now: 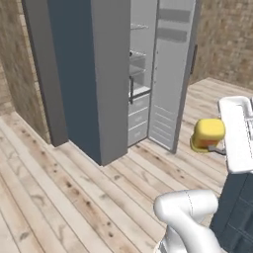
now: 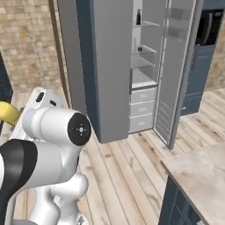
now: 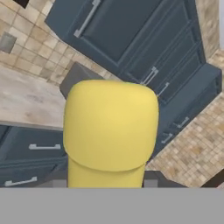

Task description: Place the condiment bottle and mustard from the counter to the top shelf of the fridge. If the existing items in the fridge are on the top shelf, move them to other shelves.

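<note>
the squat yellow mustard (image 1: 208, 133) hangs clear of the floor, right of the open grey fridge (image 1: 94, 74).

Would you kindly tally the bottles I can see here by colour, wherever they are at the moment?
Yellow bottles: 1, the mustard
Dark bottles: 1, the condiment bottle, high inside the fridge
Total: 2

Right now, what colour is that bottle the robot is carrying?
The mustard is plain yellow all over; the hand view shows it best.
</note>
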You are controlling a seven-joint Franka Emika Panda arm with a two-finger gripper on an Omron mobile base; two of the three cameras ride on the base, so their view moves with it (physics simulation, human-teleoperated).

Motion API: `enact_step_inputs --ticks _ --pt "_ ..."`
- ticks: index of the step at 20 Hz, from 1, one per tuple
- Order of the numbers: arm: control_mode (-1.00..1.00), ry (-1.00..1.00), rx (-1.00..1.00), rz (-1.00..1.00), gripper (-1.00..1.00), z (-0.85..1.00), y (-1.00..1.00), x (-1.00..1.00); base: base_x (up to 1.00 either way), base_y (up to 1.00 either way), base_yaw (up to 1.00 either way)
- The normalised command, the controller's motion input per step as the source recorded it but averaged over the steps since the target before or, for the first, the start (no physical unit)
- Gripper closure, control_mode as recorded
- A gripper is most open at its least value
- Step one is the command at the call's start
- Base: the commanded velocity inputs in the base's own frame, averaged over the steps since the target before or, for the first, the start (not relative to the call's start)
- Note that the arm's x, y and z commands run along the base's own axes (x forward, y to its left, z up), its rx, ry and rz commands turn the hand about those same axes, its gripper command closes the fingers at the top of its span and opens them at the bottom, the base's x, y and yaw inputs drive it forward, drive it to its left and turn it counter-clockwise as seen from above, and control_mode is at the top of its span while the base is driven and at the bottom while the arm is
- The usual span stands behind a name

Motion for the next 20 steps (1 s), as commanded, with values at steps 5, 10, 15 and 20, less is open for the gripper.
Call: enact_step_inputs --ticks 5,10,15,20 --pt "1.00 0.00 0.00 0.00 1.00 0.00 0.00 0.00 1.00 0.12 0.01" --pt "1.00 0.00 0.00 0.00 1.00 0.00 0.00 0.00 1.00 0.00 0.00" --pt "1.00 0.00 0.00 0.00 1.00 0.00 0.00 0.00 1.00 -0.03 0.00" --pt "1.00 0.00 0.00 0.00 1.00 0.00 0.00 0.00 1.00 -0.45 -0.03"
